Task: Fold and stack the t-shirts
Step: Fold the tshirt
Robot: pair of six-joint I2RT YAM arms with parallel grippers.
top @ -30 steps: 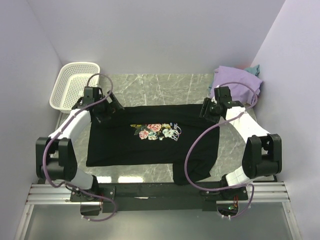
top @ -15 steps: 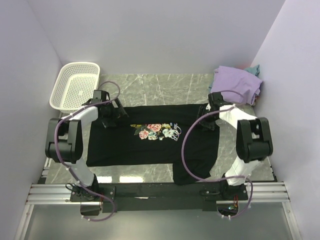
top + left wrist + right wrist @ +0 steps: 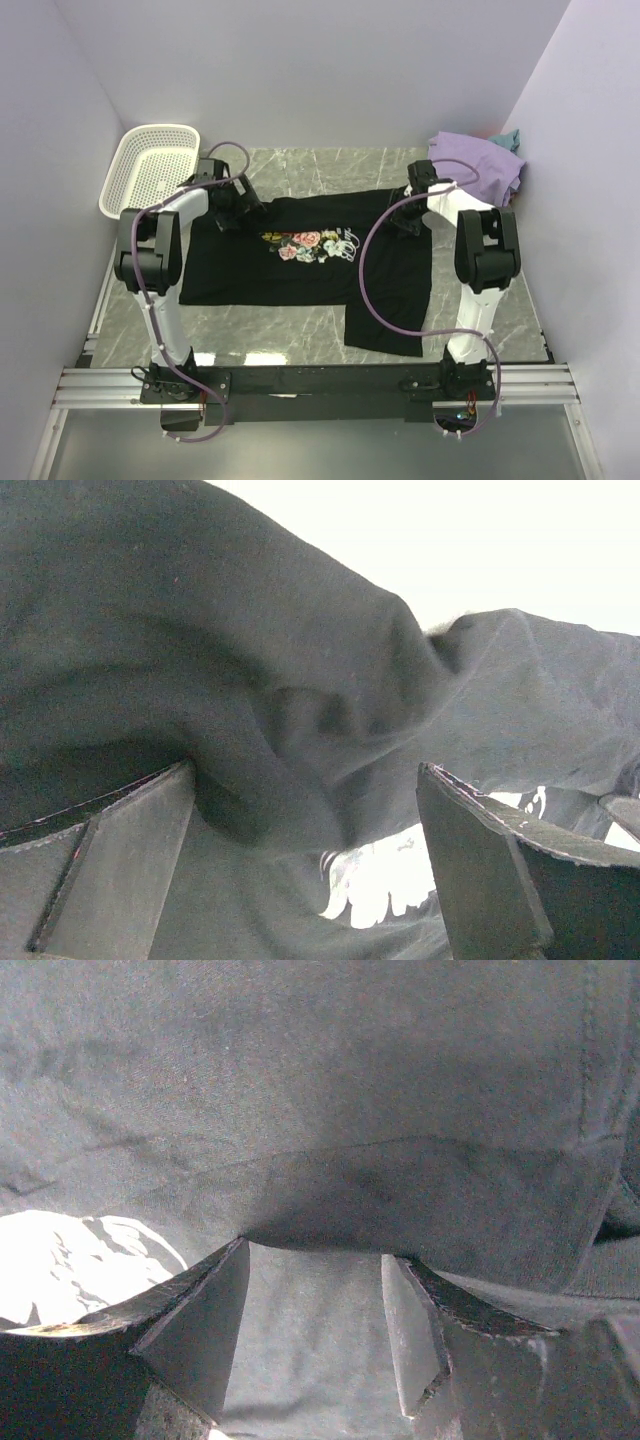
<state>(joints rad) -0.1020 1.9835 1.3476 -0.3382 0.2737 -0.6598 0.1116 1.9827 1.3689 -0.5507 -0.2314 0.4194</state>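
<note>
Grey marble bench (image 3: 300, 170) between lavender walls carries the black t-shirt (image 3: 300, 285), spread flat across its middle, one part reaching toward the near right edge. At the shirt's far corners, the left gripper (image 3: 238, 212) and the right gripper (image 3: 408, 222) rest on the cloth, both with fingers apart, clamping nothing. A white basket (image 3: 158, 130) sits in the far left corner; the lavender t-shirt (image 3: 475, 165) and the teal t-shirt (image 3: 510, 138) are heaped far right.

arms (image 3: 163, 322): white shells, black joints | cables (image 3: 362, 272): purple (looped)
</note>
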